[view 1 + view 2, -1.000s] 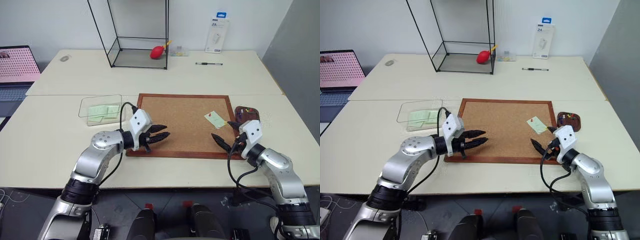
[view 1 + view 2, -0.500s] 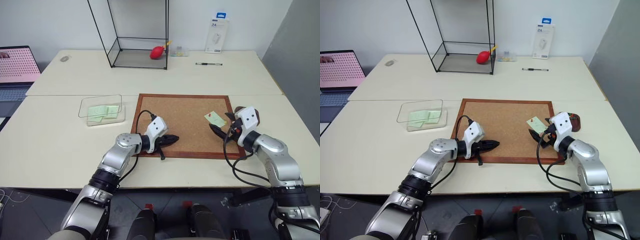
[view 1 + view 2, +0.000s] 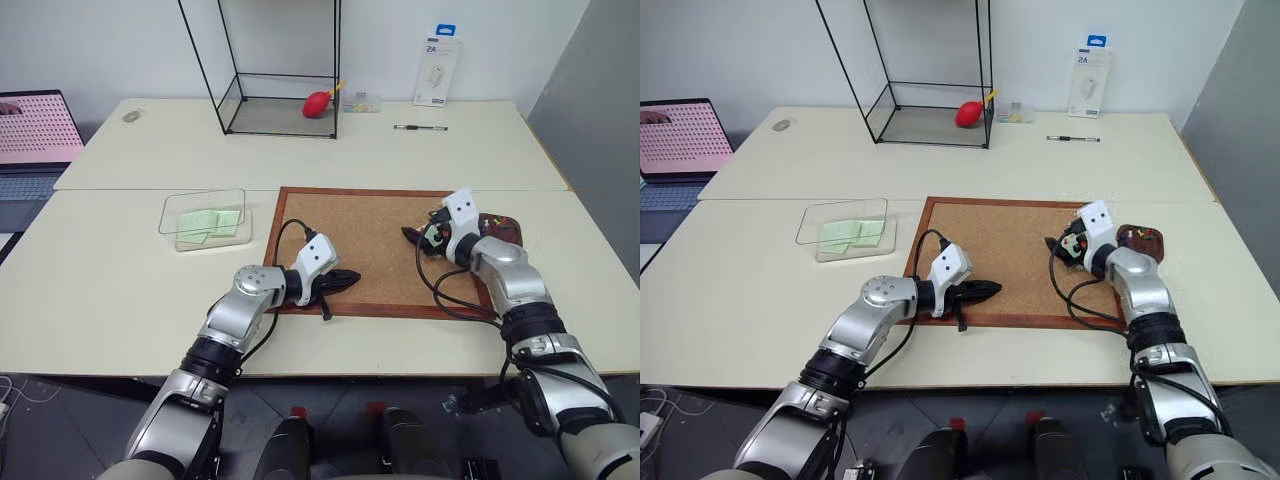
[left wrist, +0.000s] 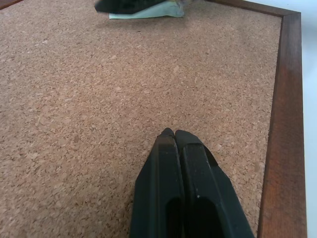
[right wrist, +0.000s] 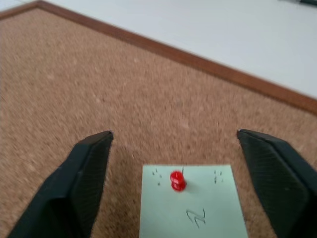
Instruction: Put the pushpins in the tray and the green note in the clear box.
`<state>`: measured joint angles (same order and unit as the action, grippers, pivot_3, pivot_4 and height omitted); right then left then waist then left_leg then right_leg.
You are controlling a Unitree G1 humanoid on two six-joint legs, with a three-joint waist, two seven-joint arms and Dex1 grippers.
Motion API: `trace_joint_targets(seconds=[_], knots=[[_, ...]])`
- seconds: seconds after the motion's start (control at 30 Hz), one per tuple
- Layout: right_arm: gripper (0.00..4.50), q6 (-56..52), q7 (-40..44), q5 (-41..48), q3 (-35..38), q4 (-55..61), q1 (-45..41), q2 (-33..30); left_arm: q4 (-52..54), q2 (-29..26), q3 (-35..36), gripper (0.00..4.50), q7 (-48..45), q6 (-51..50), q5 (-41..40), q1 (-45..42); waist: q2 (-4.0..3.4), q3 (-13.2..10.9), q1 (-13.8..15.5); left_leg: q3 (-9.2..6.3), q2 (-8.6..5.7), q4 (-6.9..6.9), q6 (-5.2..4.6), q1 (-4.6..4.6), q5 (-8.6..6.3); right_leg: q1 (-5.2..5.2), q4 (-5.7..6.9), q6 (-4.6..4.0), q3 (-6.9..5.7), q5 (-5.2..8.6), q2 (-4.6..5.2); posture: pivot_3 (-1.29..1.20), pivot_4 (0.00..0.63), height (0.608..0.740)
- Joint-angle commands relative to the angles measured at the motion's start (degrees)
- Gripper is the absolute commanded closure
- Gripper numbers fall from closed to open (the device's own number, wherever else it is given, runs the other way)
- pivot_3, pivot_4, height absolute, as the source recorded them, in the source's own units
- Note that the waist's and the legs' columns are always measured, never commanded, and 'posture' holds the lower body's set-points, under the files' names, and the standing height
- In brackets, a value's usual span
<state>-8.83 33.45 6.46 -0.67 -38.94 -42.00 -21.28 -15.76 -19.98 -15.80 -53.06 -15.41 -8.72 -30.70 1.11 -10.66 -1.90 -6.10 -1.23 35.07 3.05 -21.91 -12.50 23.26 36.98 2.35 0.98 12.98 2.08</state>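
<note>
Two pale cream counter (image 3: 120,290) tops butt together under a white wall, a seam running across between them. On the far one stands a tall black-wire glass case (image 3: 280,70) with a red bulb-shaped object (image 3: 317,104) inside at its right corner, and to its right a white retail package (image 3: 437,72) leans on the wall with a pen (image 3: 420,127) lying before it. A laptop (image 3: 35,135) with a pink screen sits at the far left edge.

On the near counter lies a wood-framed cork board (image 3: 370,215). Left of it, apart from the frame, the clear box (image 3: 204,218) holds pale green slips. The dark reddish tray (image 3: 500,228) sits just off the board's right edge, with small coloured pins in it.

The green note (image 5: 190,201) lies flat on the cork near the board's right side, held by a red pushpin (image 5: 177,180). The right end effector (image 5: 190,186) has its fingers spread wide to either side of the note, neither visibly touching it. The left end effector (image 4: 174,134) rests low over the cork near the board's front-left part, fingers pressed together on nothing
</note>
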Motion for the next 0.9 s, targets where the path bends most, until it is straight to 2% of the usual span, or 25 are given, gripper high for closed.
trace_joint_targets(seconds=[0.03,0.57,0.9], knots=[[1.27,2.73,-0.28,-0.77,0.60,-1.42,-1.39,-0.05,1.96,-0.28,0.04,4.50,0.03,-0.90,0.51,1.04,0.00,0.00,-0.01,-0.01,0.00,0.00,0.00,0.00,0.00,0.00,0.00,0.00,-0.01,0.00,0.00,0.00,0.150,0.740],[4.33,-3.61,-0.87,-1.90,0.13,5.52,-0.53,-1.99,2.57,-0.32,-0.23,4.50,0.01,-0.96,1.44,1.69,0.00,0.00,0.01,-0.01,0.00,0.01,0.00,0.00,0.00,0.00,0.03,0.00,-0.01,0.00,0.00,0.00,0.150,0.740],[4.42,-7.36,0.46,0.66,2.01,11.97,-1.49,-2.92,1.79,-0.27,-0.34,4.50,-0.05,-0.35,1.96,1.56,-0.01,0.00,0.01,-0.02,-0.01,0.01,0.00,-0.03,0.00,0.02,0.02,0.00,-0.01,0.00,0.00,0.00,0.150,0.740]])
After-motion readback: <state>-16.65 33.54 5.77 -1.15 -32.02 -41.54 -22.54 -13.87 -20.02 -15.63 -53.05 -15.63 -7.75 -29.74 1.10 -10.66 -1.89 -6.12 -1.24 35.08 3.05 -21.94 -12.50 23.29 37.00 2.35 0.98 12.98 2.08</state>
